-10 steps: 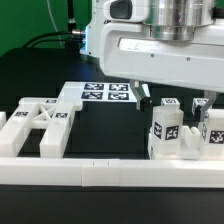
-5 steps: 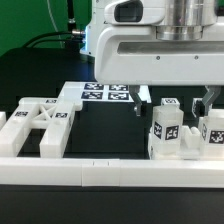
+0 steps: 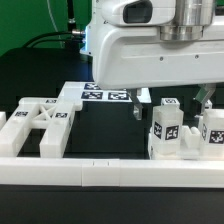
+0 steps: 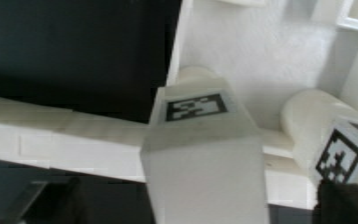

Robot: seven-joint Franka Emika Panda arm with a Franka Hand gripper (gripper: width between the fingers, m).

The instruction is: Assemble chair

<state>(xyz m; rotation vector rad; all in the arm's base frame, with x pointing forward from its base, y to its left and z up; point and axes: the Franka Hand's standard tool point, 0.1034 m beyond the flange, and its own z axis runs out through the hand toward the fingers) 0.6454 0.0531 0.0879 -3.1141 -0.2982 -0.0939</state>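
At the end effector [image 3: 171, 100]: released, jaws standing apart, nothing grasped. Hangs low over the worktop [image 3: 105, 135], astride the post [image 3: 165, 135], with one dark finger [image 3: 138, 100] off the post's flank on the exterior view's left and the other off the flank on the right. Appears to leave a gap on each side; impossible to say from either view whether a pad brushes the plastic. Directly below, then, and between the jaws: the post, standing upright on a white plate, long axis vertical and in line with the end effector's approach, plain top face turned up toward the wrist. Shows in the wrist view as the post [image 4: 202, 150] running through the middle of the picture, with a tag [image 4: 194, 105] on the face toward the camera. Probably calls for no more than a squeeze across the two flat flanks, no sideways shift. Just beside, on the exterior view's right: a second post [image 3: 213, 132], also upright, close enough to crowd the finger on that side. Worth watching for a nudge there. Well apart on the exterior view's left: the panel [image 3: 40, 125], resting on the worktop. Behind, the marker board [image 3: 105, 95]; in front, along the near edge, the rail [image 3: 110, 172].
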